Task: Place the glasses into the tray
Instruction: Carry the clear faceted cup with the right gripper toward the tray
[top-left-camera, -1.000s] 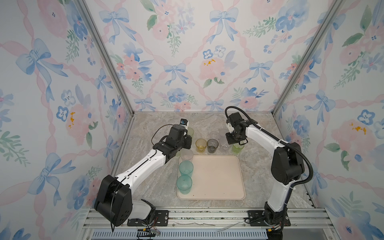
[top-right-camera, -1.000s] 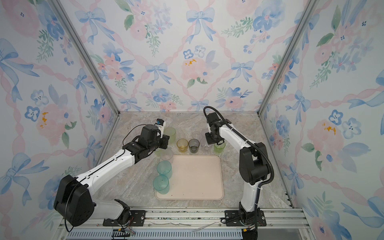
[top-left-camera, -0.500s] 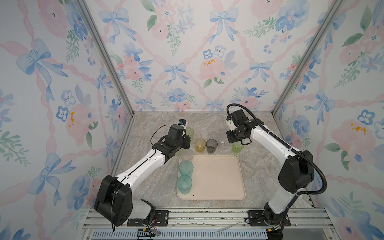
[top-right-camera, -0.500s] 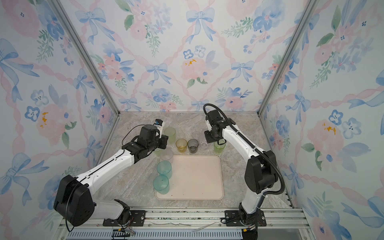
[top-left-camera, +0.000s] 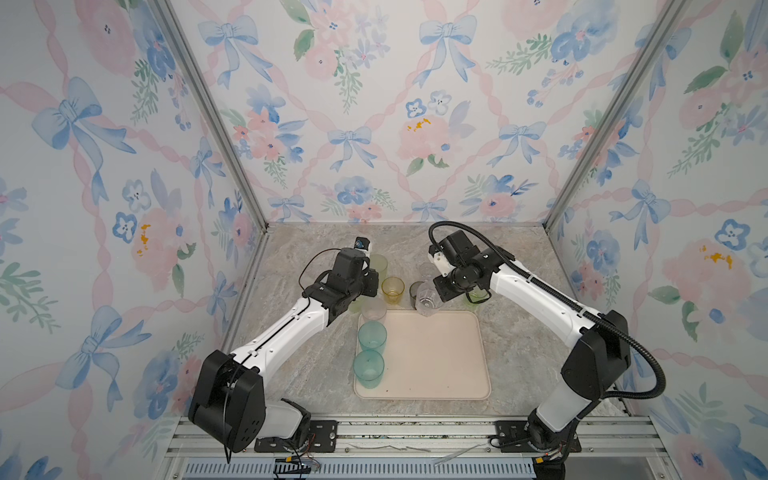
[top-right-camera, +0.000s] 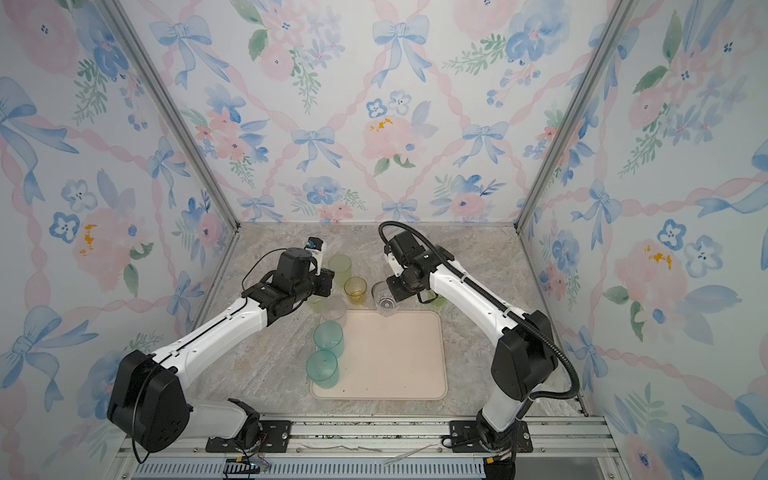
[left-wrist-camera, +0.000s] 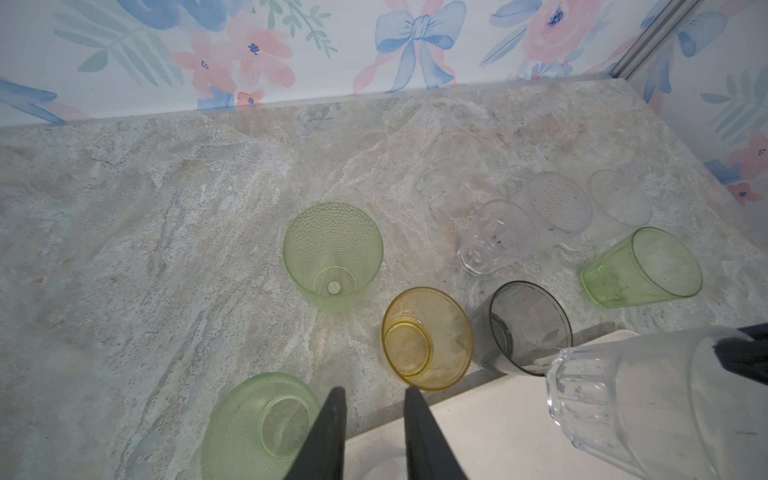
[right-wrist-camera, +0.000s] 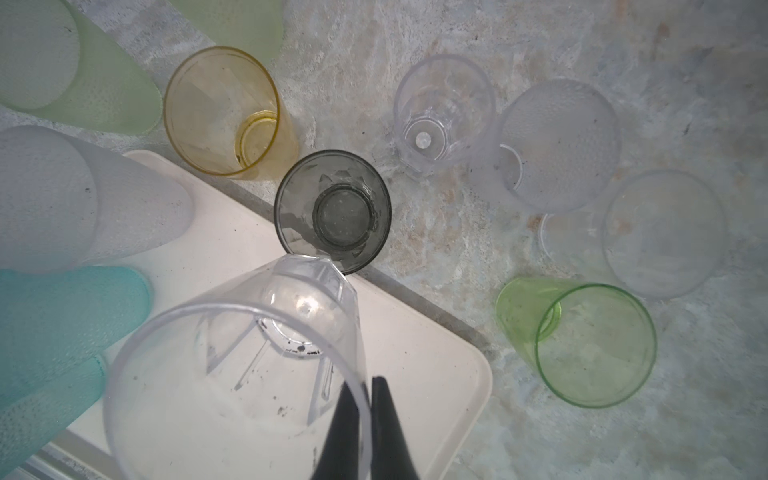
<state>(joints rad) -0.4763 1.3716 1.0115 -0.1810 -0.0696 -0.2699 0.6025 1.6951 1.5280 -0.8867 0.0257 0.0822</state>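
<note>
- The right jaws are pinched together on the rim of a clear faceted plastic tumbler (right-wrist-camera: 187, 374). One black finger (right-wrist-camera: 343, 432) is inside the wall and the other outside.
- That tumbler hangs tilted over the far edge of the large flat cream-beige tray (top-left-camera: 432, 357) and shows in both top views (top-right-camera: 386, 301). Whether its base touches the tray I cannot tell.
- The left jaws stand a narrow gap apart, their dark fingers (left-wrist-camera: 328, 432) over the tray's far left corner. The tray rim and the surface show through the gap.
- Just below them a frosted clear tumbler (top-left-camera: 373, 308) stands upright in that corner of the tray.
- Nearer along the tray's left side stand two tall teal tumblers (top-left-camera: 372, 336) (top-left-camera: 368, 368), upright and close together.
- Just beyond the tray's far rim, on the marbled grey surface (left-wrist-camera: 166, 208), an amber-yellow tumbler (left-wrist-camera: 426, 338) and a smoky grey tumbler (left-wrist-camera: 528, 328) stand side by side.
- A pale green dimpled tumbler (left-wrist-camera: 257, 424) sits on the surface just off the tray's far left corner.
- A taller pale green dimpled tumbler (left-wrist-camera: 332, 253) stands farther back.
- Beyond the tray's far right corner, below the right arm, stands a bright green smooth tumbler (left-wrist-camera: 642, 268).
- Behind it three clear tumblers cluster on the surface: a small faceted one (left-wrist-camera: 496, 237), a dimpled one (left-wrist-camera: 559, 201) and a smooth one (left-wrist-camera: 619, 197).
</note>
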